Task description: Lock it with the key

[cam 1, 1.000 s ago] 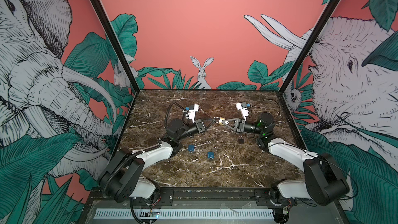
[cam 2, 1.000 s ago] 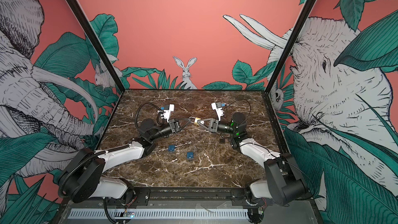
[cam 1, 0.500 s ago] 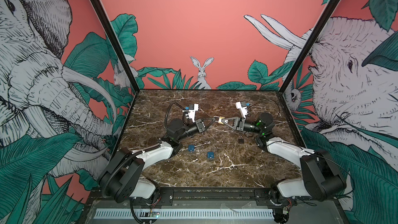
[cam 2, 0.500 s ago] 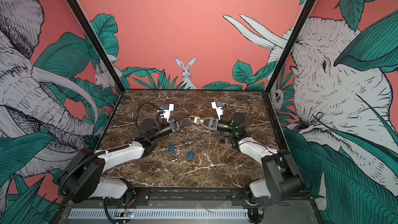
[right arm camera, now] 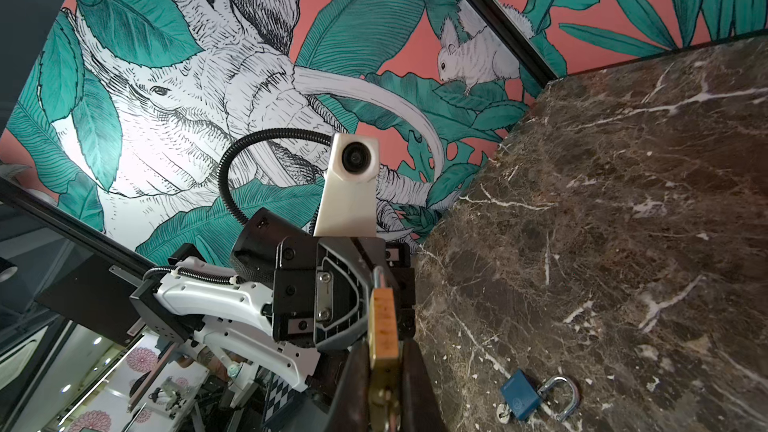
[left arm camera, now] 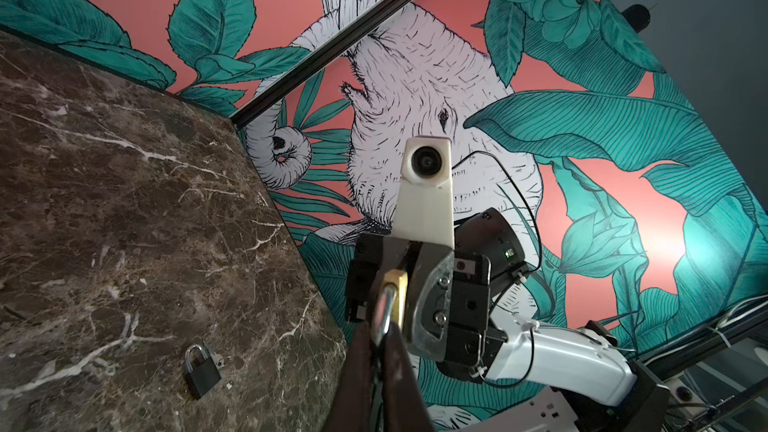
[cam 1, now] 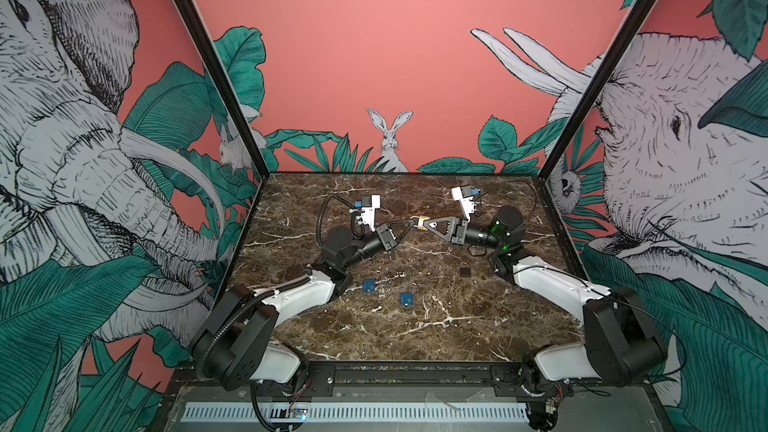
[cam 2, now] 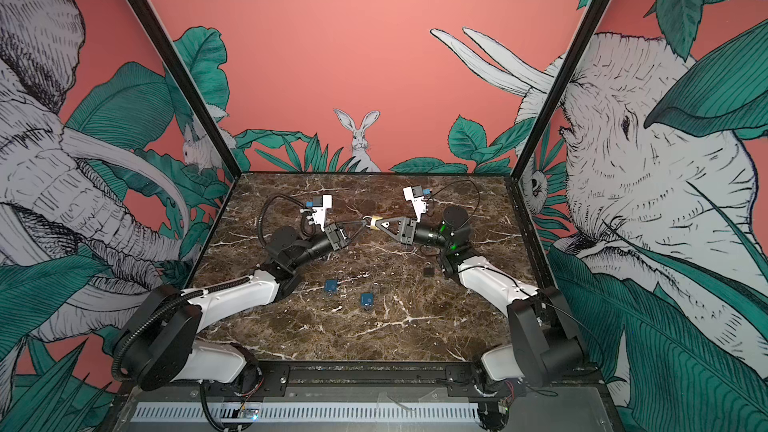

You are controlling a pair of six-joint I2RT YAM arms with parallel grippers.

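1. Nearest the near edge of the bench [cam 1: 415,338], left of its middle, lie a blue padlock [cam 1: 368,285] and a second blue padlock [cam 1: 406,299]. Both lie flat and well apart from either gripper.
2. Farther in and toward the right edge, a dark padlock [cam 1: 465,271] lies flat beneath the right arm, untouched.
3. Farther again, above the middle of the bench and clear of its surface, we find the task's thing, the brass padlock [cam 1: 420,223]. It is held in the air between the two arms.
4. The left gripper [cam 1: 410,223] is closed tight. In the left wrist view its fingers [left arm camera: 361,371] pinch the silver shackle [left arm camera: 382,313].
5. The right gripper [cam 1: 428,224] is closed on the brass body. In the right wrist view the body [right arm camera: 383,326] sits between that gripper's fingers.
6. The governing relation is this: the lock's long axis runs along the line joining the two grippers, roughly parallel to the far edge. The shackle end points toward the left edge and the body toward the right edge. Neither arm is nearer, since each holds one end.
7. We judge that the coming move acts along or about this axis, so the two grips must remain in line.
8. We cannot make out a key at the held lock, nor tell whether its shackle is seated.
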